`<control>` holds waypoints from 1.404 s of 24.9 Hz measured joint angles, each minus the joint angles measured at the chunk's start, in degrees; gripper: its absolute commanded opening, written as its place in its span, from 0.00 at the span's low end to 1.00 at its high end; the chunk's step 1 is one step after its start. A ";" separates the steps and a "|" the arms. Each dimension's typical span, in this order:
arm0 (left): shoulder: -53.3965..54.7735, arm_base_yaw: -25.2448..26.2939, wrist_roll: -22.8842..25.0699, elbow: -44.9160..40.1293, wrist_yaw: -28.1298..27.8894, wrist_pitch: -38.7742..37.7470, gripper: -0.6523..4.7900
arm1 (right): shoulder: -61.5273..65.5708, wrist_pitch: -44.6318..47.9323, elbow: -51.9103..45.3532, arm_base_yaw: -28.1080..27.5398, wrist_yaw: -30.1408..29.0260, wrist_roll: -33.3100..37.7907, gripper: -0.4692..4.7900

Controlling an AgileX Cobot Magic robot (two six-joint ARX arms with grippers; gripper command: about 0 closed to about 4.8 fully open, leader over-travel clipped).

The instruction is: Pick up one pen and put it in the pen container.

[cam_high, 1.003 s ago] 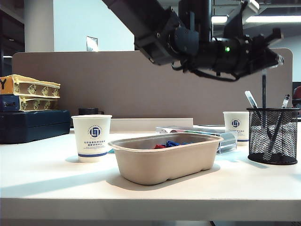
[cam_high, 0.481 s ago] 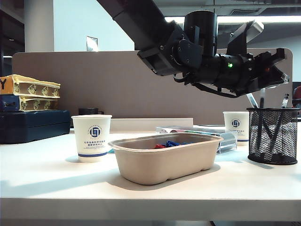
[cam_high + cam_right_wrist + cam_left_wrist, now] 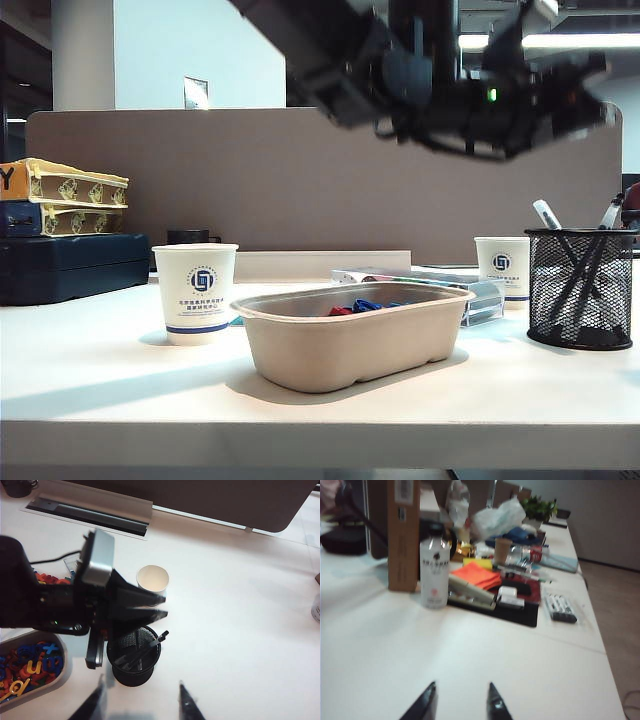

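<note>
The black mesh pen container (image 3: 580, 290) stands at the table's right end, and pens (image 3: 547, 215) lean inside it with their tips above the rim. My left gripper (image 3: 590, 95) hovers high above it, blurred. In the left wrist view the left gripper (image 3: 460, 689) is open with nothing between its fingers. The right wrist view looks down on the pen container (image 3: 134, 656), the pens (image 3: 145, 647) and the left gripper (image 3: 162, 607) over its rim. My right gripper (image 3: 140, 684) is open and empty, well above the table beside the container.
A beige pulp tray (image 3: 350, 345) with small red and blue items sits mid-table. Paper cups (image 3: 503, 265) stand at left (image 3: 195, 292) and behind the container. A clear box (image 3: 480, 295) lies behind the tray, and stacked cases (image 3: 60, 240) sit far left.
The left gripper held a pen upright over the container, dipped, opened and let it drop inside. It has now risen clear, empty.
</note>
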 measured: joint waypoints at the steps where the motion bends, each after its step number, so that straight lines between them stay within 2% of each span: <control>1: -0.57 0.00 0.00 0.24 -0.04 0.02 0.34 | 0.00 0.00 0.00 0.02 0.00 0.00 0.43; 5: -4.48 0.35 0.22 0.68 -0.02 -1.99 0.34 | 0.15 0.22 0.00 0.04 -0.02 0.00 0.43; 8: -7.48 1.95 2.56 0.68 0.04 -10.05 0.34 | 0.20 2.51 0.00 0.07 -0.22 0.00 0.43; 9: -9.51 3.21 6.10 0.66 0.00 -17.09 0.34 | 0.20 3.91 0.00 0.07 -0.35 -0.02 0.43; 12: -15.69 5.92 14.45 0.66 -0.02 -30.84 0.34 | 0.31 4.20 0.00 0.04 -0.35 0.00 0.43; 15: -19.93 7.67 17.27 0.68 0.00 -37.59 0.32 | 0.28 4.22 0.00 0.04 -0.33 0.00 0.43; 19: -24.44 9.05 18.62 0.66 -0.11 -45.46 0.31 | 0.74 4.20 0.00 0.04 -0.33 -0.02 0.43; 20: -25.35 9.05 19.21 0.66 -0.15 -46.66 0.27 | 0.87 4.20 -0.02 0.04 -0.33 0.00 0.43; 21: -26.84 8.98 20.98 0.66 -0.15 -48.98 0.26 | 1.09 4.17 -0.02 0.04 -0.33 0.00 0.43; 23: -28.26 8.94 22.40 0.11 -0.22 -50.73 0.26 | 1.14 4.24 -0.02 0.04 -0.33 0.00 0.42; 27: -34.53 10.05 23.98 -6.95 -0.63 -52.76 0.26 | -0.28 5.35 -0.02 0.04 -0.33 -0.04 0.41; 32: -46.73 15.39 24.90 -20.44 -1.97 -52.87 0.26 | -2.58 5.86 0.00 0.04 -0.33 -1.27 0.40; 35: -52.33 16.68 24.90 -26.16 -3.19 -52.52 0.21 | -3.02 6.91 0.00 0.04 -0.35 -1.60 0.28</control>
